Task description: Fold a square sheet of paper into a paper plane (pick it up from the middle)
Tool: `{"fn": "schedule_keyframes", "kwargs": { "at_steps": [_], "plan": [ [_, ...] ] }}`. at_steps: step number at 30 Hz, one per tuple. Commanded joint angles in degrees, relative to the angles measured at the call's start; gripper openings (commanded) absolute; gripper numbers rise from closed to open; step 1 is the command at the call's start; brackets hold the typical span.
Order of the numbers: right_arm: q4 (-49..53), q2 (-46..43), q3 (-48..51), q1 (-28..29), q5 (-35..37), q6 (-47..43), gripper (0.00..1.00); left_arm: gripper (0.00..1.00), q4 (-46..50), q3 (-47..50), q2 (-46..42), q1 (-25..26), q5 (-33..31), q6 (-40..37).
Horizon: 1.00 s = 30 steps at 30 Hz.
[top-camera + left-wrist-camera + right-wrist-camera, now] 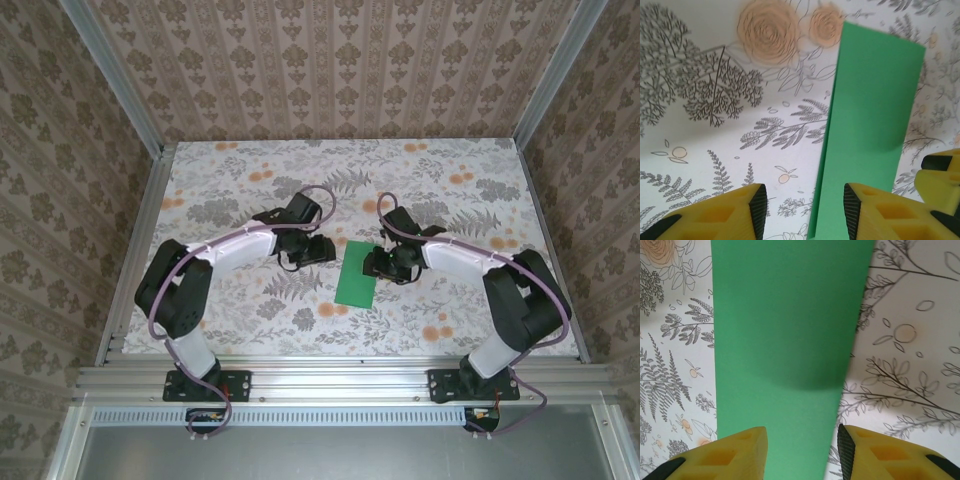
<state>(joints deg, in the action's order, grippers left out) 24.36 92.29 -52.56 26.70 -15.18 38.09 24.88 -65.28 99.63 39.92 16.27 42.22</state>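
Flat on the floral table (pixel 230 180), midway between the 2 arms: the green sheet (pixel 356 272), a narrow rectangle in outline with its long edges running away from the bases. Just off its left side in the top view, the left gripper (pixel 805 212) with yellow fingers (pixel 720 220) parted. Holds nothing, the sheet's left long edge lying on the table below the gap and the green beyond it passing under the right-hand finger. At the sheet's right edge, the right gripper (pixel 802 455), low over the paper, fingers (pixel 885 455) likewise apart. Clamps nothing either, with green showing across nearly all of the gap.
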Motion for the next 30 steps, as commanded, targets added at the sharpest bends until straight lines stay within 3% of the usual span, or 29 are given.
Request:
{"fn": "schedule_keyframes", "kwargs": {
  "at_steps": [1, 17, 30],
  "plan": [
    [0.34, 2.13, -2.29, 0.37, 0.29, 0.02, 0.44, 0.49, -3.55, 0.72, 0.81, -0.02, 5.51, 0.76],
    [-1.67, 6.03, -1.28, 0.07, -0.03, -0.19, 0.43, 0.49, -2.49, -2.20, 5.74, 0.51, 8.89, -0.12],
    [-0.75, 1.30, -1.91, -0.07, -0.16, -0.64, 0.43, 0.49, -1.37, -3.16, 6.36, 0.73, 7.63, -0.12]
  ]
}}
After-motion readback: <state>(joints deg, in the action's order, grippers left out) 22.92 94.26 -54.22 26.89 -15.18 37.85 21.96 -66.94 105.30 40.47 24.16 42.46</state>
